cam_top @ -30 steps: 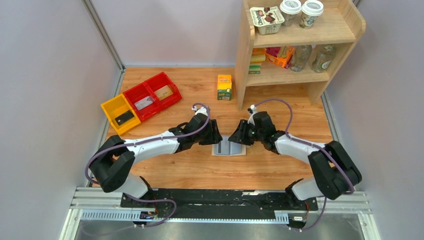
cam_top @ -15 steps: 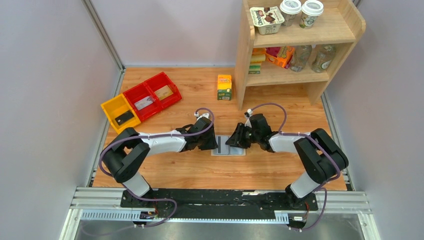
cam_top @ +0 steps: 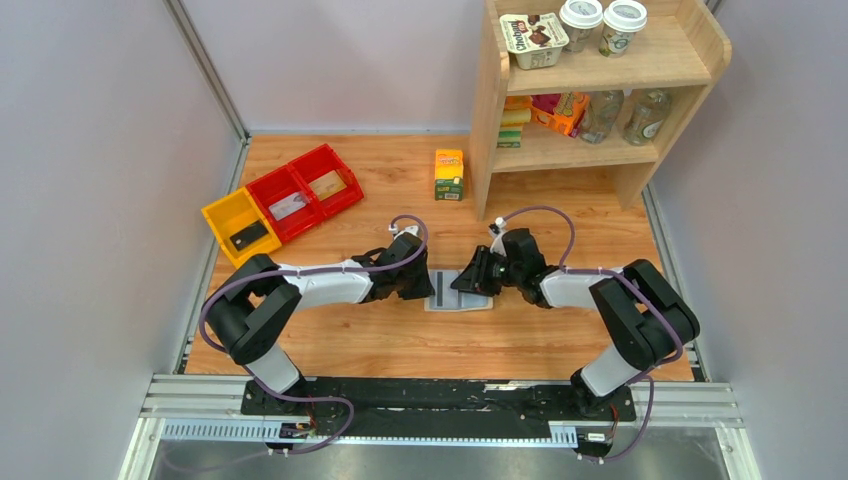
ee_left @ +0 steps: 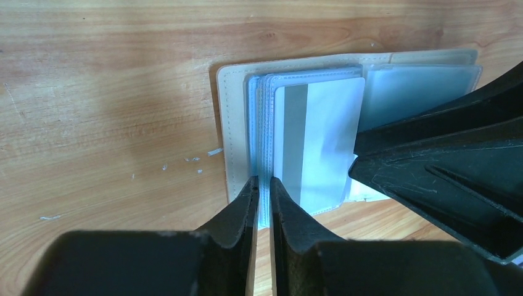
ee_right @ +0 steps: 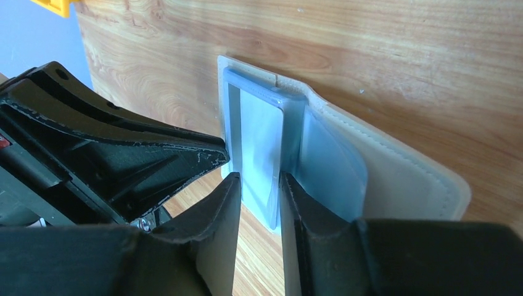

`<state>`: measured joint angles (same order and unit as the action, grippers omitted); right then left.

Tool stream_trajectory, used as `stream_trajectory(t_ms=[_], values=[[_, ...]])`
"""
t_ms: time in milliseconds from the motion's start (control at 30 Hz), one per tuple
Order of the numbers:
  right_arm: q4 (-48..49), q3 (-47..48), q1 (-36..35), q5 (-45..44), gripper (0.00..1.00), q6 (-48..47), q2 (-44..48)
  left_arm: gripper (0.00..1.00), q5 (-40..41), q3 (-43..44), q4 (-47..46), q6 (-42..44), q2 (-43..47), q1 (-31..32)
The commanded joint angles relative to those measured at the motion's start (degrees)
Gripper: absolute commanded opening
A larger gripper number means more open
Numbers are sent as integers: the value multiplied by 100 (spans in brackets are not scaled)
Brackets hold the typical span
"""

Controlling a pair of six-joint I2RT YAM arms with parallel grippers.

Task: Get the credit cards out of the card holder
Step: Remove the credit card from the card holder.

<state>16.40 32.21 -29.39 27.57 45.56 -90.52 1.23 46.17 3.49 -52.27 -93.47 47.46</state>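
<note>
Pale grey walls enclose a wooden surface (cam_top: 380,340), at whose centre the card holder (ee_left: 229,123) is spread flat, beige outside and light blue within, between the two arms. One of the credit cards (ee_left: 327,142), whitish with a grey stripe, is seen in the uppermost clear sleeve. Its long axis is laid straight ahead of the left gripper (ee_left: 262,194), just to the right of those fingers. The left fingers are drawn almost together on the near edge of the sleeve stack. The right gripper (ee_right: 259,191) is set astride the card-bearing sleeve, one of its fingers on each side. Whether they press on it cannot be told. The right arm is judged the nearer to the card. No writing can be read on the card. On the wooden shelf (cam_top: 690,60), "Chobani" is printed on a tub (cam_top: 533,38).
</note>
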Motion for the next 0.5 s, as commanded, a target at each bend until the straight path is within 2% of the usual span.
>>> stream_trajectory(t_ms=[0, 300, 467], values=[[776, -127, -23, 494, 29, 172, 184, 16, -53, 59, 82, -2, -92, 9], [1611, -294, -49, 916, 15, 322, 8, 13, 17, 138, 328, 15, -154, 9], [1770, -145, -198, 1057, 16, 322, -325, 12, -18, 146, 284, 15, -189, 9]])
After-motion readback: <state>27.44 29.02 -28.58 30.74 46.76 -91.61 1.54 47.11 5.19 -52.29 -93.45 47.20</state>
